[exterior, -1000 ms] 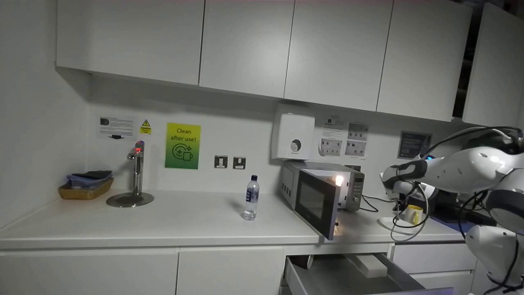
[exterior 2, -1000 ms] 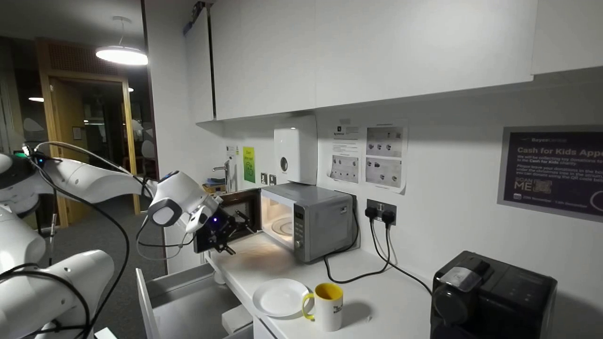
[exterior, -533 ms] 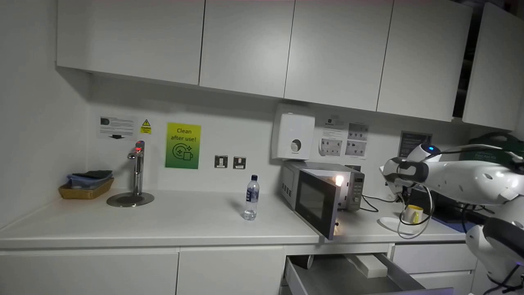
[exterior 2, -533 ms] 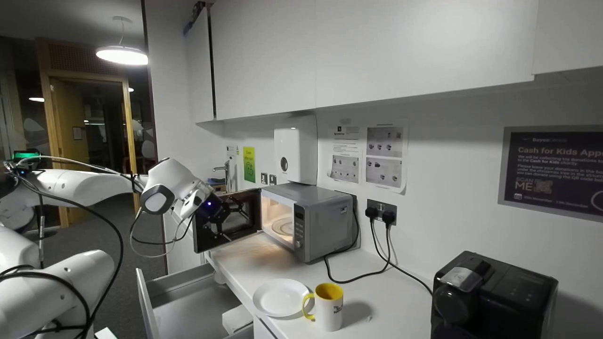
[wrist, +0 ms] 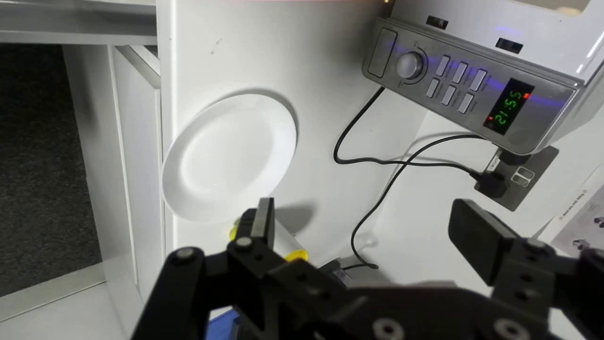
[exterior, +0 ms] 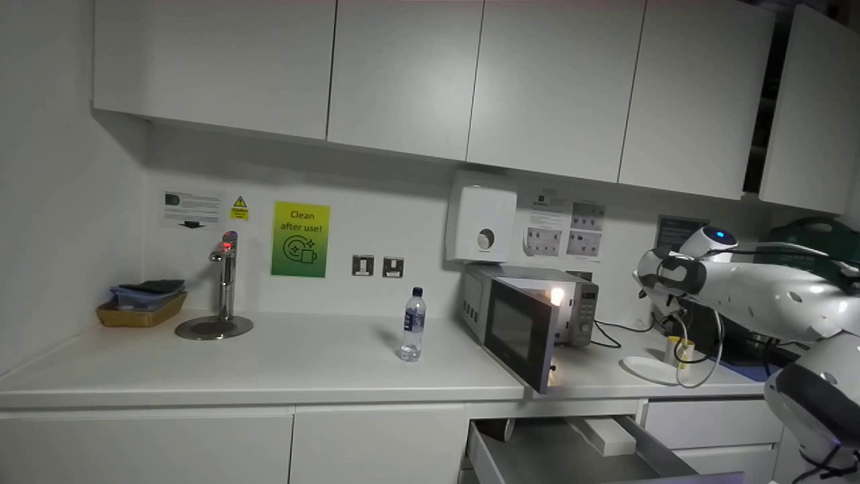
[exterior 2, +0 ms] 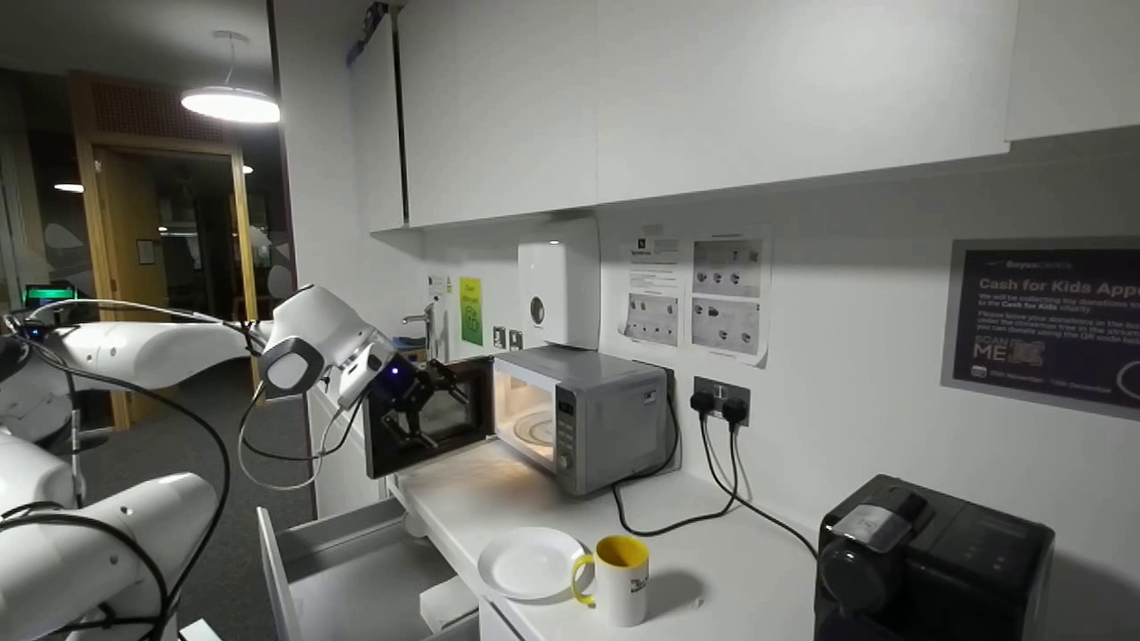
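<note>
White surface [exterior 2: 748, 561] runs under the wall cupboards [exterior: 403, 74]. On it stands the mug [exterior 2: 621, 588], upright, just beside the plate [exterior 2: 532, 563]; we can't tell if its handle touches the rim. Our hand [wrist: 361, 222] hangs in mid-air, apart from both, spread & empty. One finger [wrist: 264, 222] hides part of the mug in the wrist view, so w/o care we'd prob. misjudge clearance & tip it, or nudge the plate, which lies nr the front edge. Further out, the open door [exterior: 517, 329] of the microwave [exterior 2: 619, 436] or the pulled-out drawer [exterior 2: 352, 570] could snag our dangling cables [exterior 2: 283, 488] if we swing wide.
</note>
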Motion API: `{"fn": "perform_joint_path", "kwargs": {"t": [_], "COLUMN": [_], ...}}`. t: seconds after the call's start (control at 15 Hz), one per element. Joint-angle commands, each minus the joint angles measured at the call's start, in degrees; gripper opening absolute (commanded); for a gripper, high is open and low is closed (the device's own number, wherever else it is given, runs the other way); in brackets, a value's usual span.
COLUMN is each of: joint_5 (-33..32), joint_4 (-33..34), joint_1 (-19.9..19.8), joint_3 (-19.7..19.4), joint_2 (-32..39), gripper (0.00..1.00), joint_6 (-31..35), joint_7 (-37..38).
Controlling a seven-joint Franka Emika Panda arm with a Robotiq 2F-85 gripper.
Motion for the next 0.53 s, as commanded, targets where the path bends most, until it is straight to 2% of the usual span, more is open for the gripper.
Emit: {"fn": "perform_joint_path", "kwargs": {"t": [0.0, 0.07, 0.47], "joint_5": [0.91, 2.77, 2.73], "joint_4": [0.73, 0.47, 0.47], "joint_1": [-2.72, -2.76, -3.79], "joint_3": [-1.83, 0.09, -0.05], "joint_2": [2.39, 2.79, 3.74], "gripper": [1.00, 1.00, 1.00], "joint_6": [-3.45, -3.44, -3.69], "joint_7": [-7.38, -5.30, -6.80]}}
